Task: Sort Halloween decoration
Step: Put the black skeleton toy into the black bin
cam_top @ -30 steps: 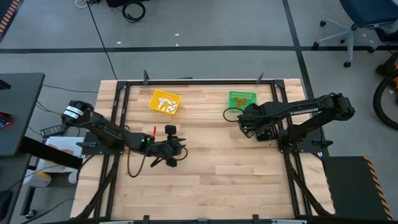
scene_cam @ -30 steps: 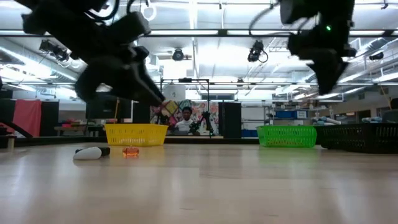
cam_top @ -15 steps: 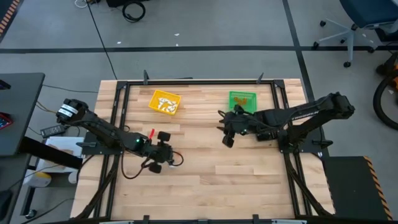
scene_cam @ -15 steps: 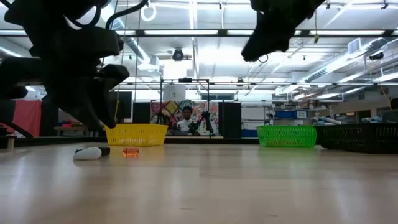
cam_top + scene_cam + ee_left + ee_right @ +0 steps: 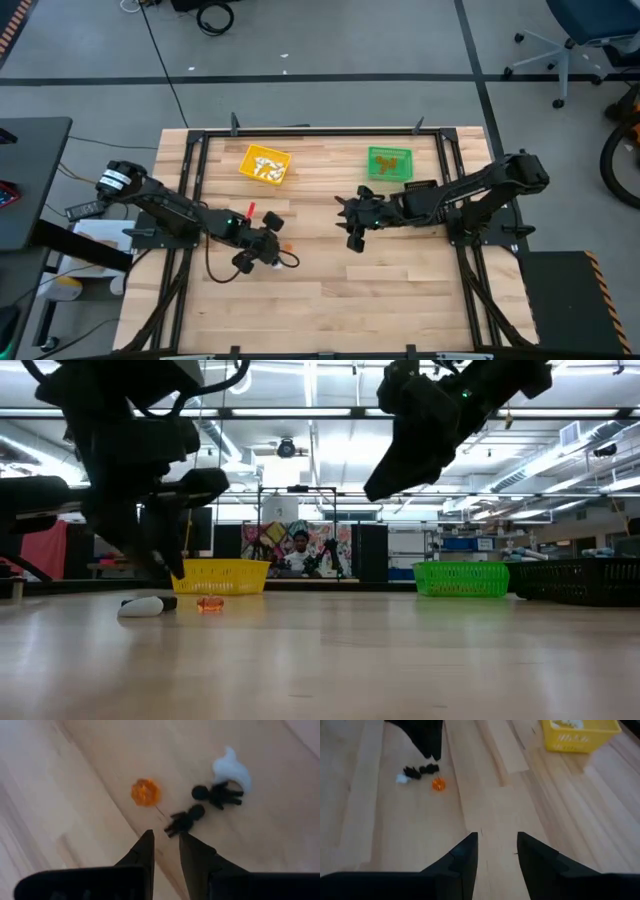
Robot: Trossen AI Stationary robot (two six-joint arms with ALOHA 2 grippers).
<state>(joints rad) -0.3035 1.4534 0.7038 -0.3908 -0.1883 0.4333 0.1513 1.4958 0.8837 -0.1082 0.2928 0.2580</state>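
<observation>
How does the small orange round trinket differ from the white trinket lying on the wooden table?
The orange round trinket is flat, disc-like and lies apart from the others; the white trinket is pale, lumpy with a pointed tip, and touches a black figure trinket. Both lie loose on the wooden table, ahead of the left gripper.

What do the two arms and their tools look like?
Both arms are dark and jointed. The left arm carries a white band near its base, a red tag and a looping black cable. Each tool, left tool and right tool, has two black tapering fingers.

black trinkets (image 5: 202, 807) blurred, shapes unclear, yellow bin (image 5: 580, 734) cut off
</observation>
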